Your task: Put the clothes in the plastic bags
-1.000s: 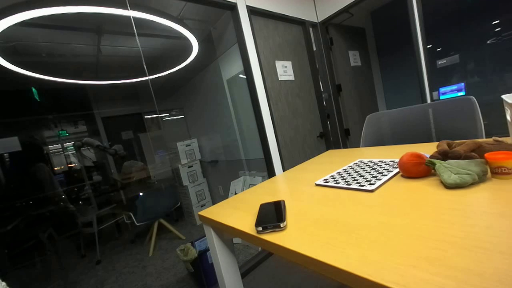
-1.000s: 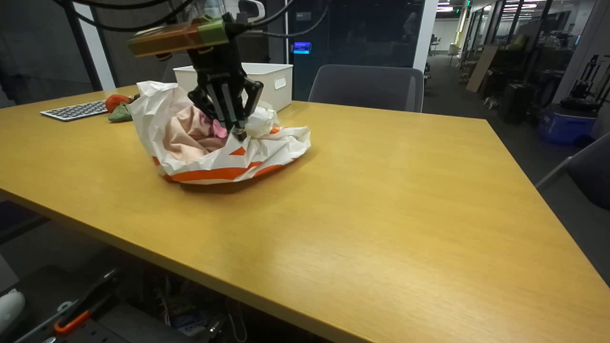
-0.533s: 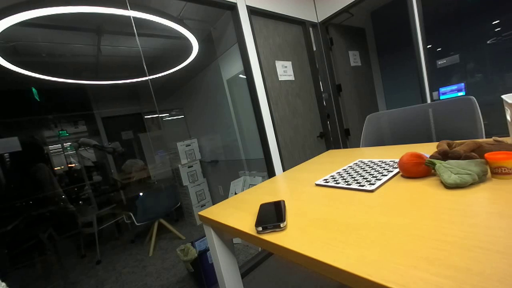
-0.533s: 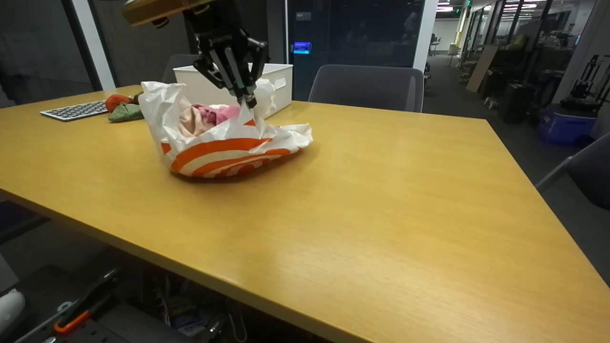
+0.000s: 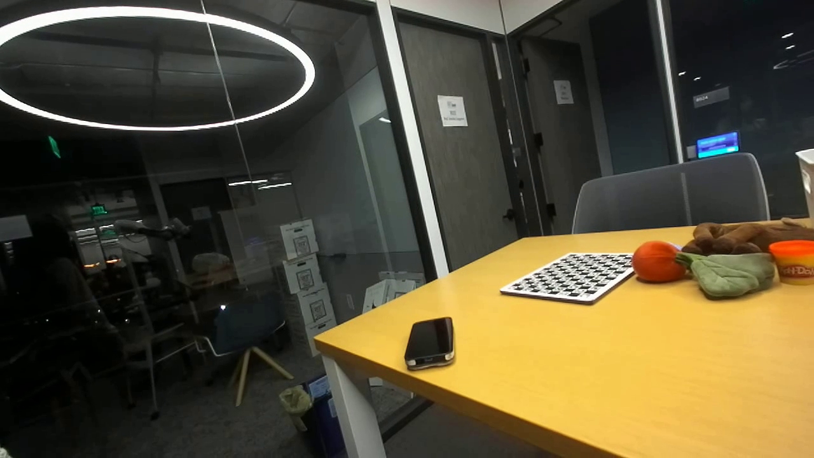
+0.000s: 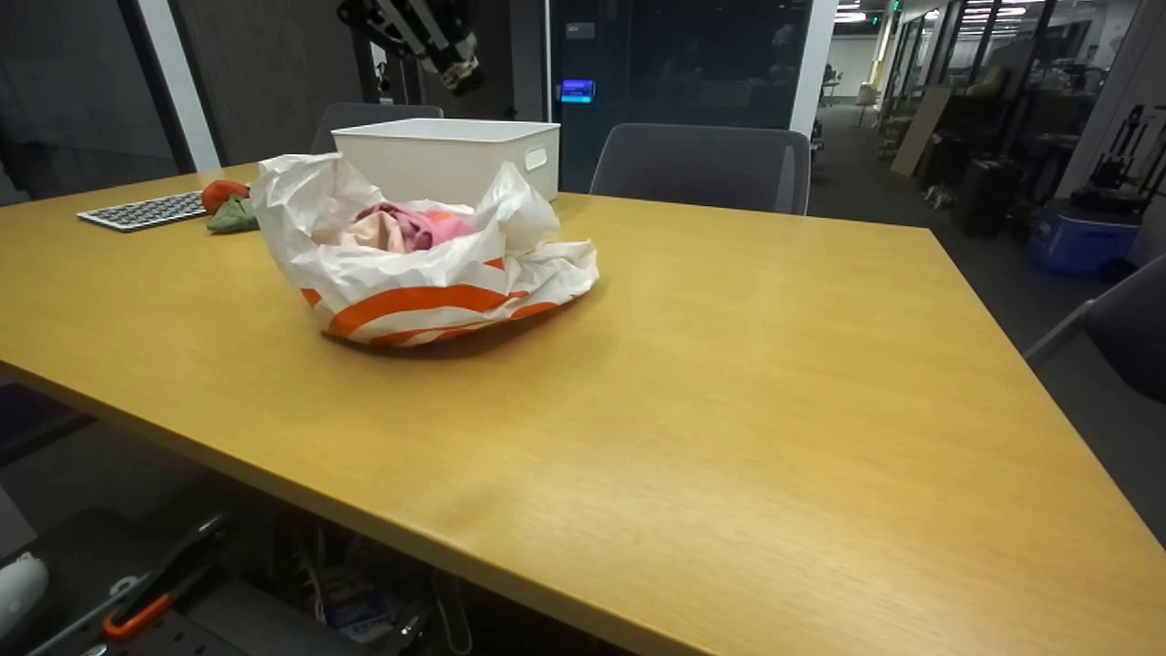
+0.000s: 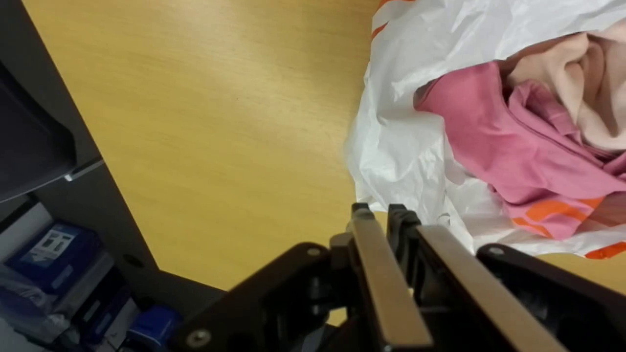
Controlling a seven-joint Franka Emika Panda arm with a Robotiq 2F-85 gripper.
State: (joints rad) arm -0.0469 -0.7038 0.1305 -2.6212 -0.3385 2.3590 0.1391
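Note:
A white plastic bag with orange stripes (image 6: 410, 305) sits on the table in an exterior view, its mouth open upward. It also shows on the right of the wrist view (image 7: 396, 142). A pink cloth (image 6: 446, 226) and a peach cloth (image 6: 369, 234) lie bunched inside it. In the wrist view the pink cloth (image 7: 518, 142) lies beside the peach cloth (image 7: 587, 73). My gripper (image 6: 463, 71) is above the bag, apart from it. In the wrist view my gripper (image 7: 380, 211) shows a narrow gap between its fingertips, with nothing held. Most of the arm is out of view.
A white bin (image 6: 437, 159) stands behind the bag on the yellow table (image 6: 729, 410). A checkered board (image 5: 569, 278), an orange ball-like item (image 5: 659, 261), a green leaf-shaped item (image 5: 731, 275), a Play-Doh tub (image 5: 793, 264) and a phone (image 5: 430, 343) are also on the table.
My gripper was at the bag's near rim, pulling it upward. It has let go and risen well above. The bag's rim has settled, with the clothes inside.

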